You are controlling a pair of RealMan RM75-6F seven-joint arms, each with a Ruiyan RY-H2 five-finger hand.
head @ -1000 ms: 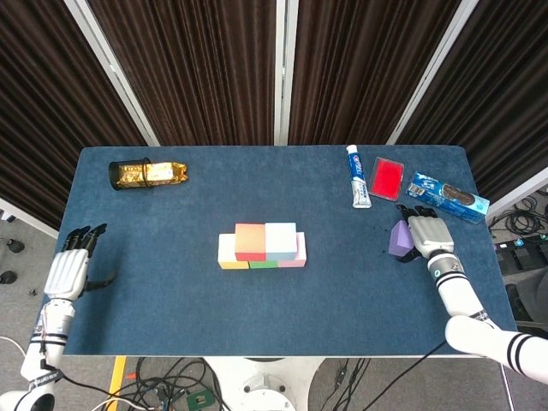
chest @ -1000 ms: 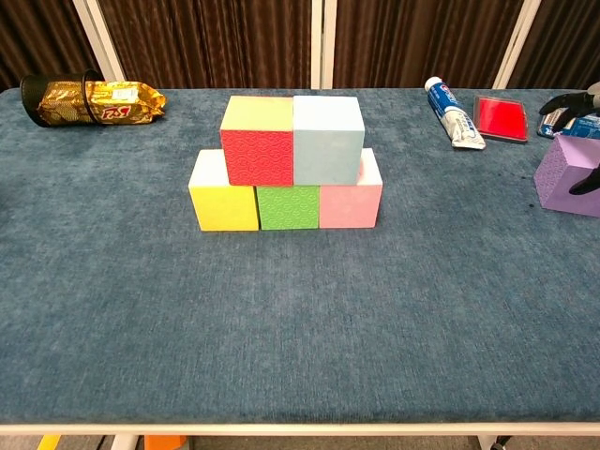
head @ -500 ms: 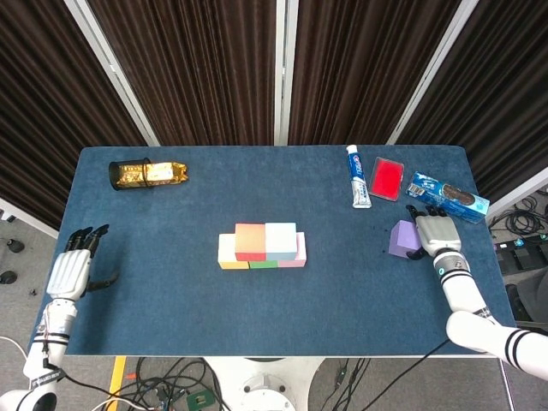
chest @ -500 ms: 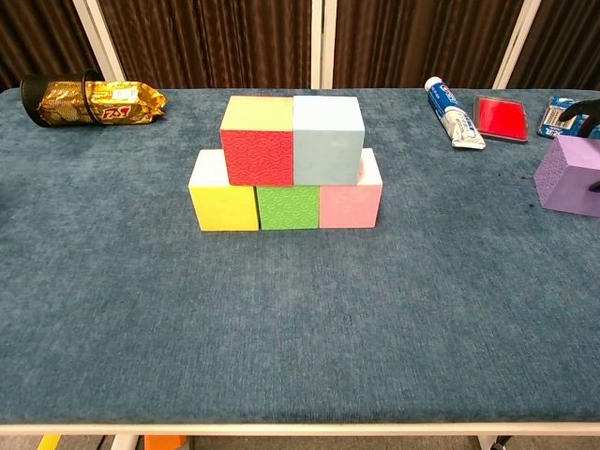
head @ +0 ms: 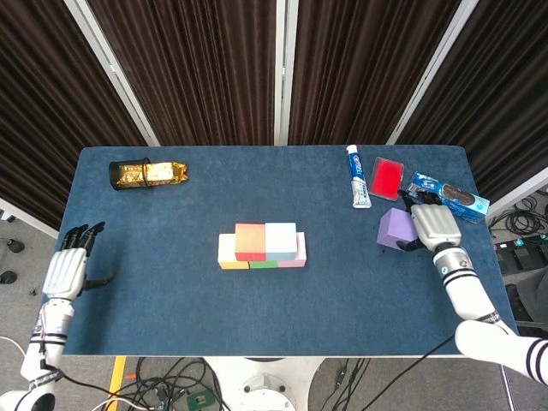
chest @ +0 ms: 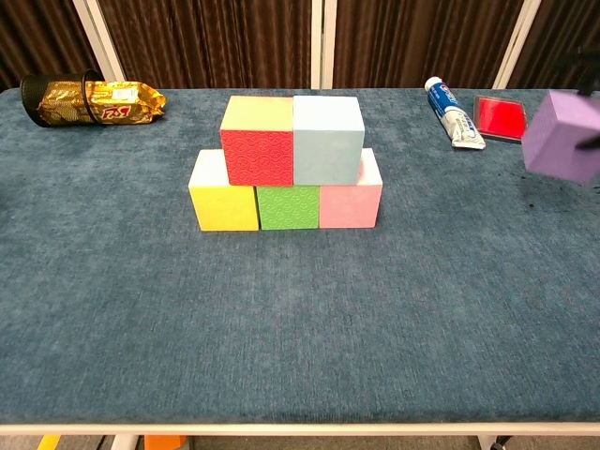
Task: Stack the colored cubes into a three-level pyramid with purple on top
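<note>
A two-level block stack stands mid-table: yellow, green and pink cubes below, a red cube and a light blue cube on top. The purple cube is lifted off the cloth at the right, and my right hand grips it from its right side. In the chest view the purple cube hangs at the right edge with only dark fingertip slivers showing. My left hand hovers at the table's left edge, fingers spread, holding nothing.
A gold snack bag in a black holder lies at the back left. A toothpaste tube, a red case and a blue biscuit pack sit at the back right, just behind the right hand. The blue tablecloth covers the table.
The right hand has closed on the purple cube, raised it off the table and carried it a little left toward the stack. The left hand has barely moved.
</note>
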